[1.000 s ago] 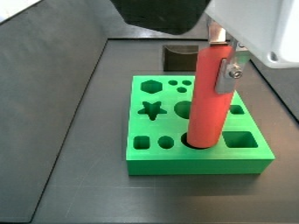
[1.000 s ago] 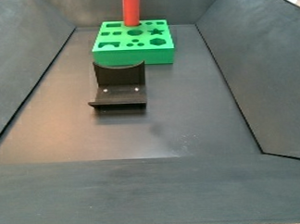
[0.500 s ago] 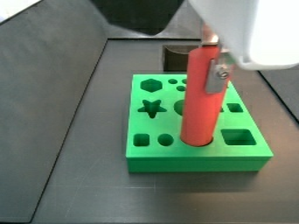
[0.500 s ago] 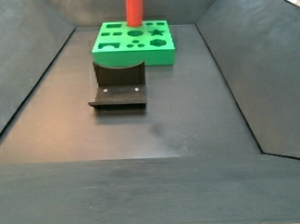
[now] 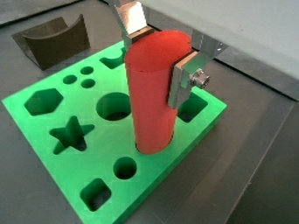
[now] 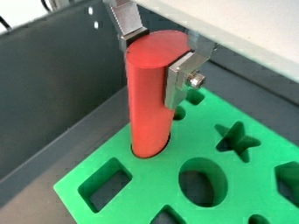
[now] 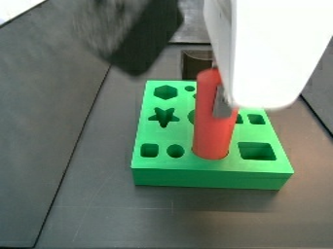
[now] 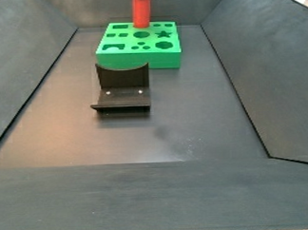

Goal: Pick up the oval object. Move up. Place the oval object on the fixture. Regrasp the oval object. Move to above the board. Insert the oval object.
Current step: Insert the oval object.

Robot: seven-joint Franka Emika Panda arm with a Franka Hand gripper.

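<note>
The oval object is a red peg, standing upright and held near its top by my gripper. The silver fingers are shut on its two sides in both wrist views. Its lower end meets the top of the green board at a hole near one edge. How deep it sits does not show. In the side views the peg rises from the board; the peg is at the far end. The dark fixture stands in front of the board.
The board's star, hexagon, round and square holes lie around the peg. Dark tray walls rise close beside the board. The fixture is just beyond the board's corner. The blurred arm fills the upper side view.
The peg was upright a second ago and still is, now shifted slightly left in a side view. The arm above it has moved and is blurred.
</note>
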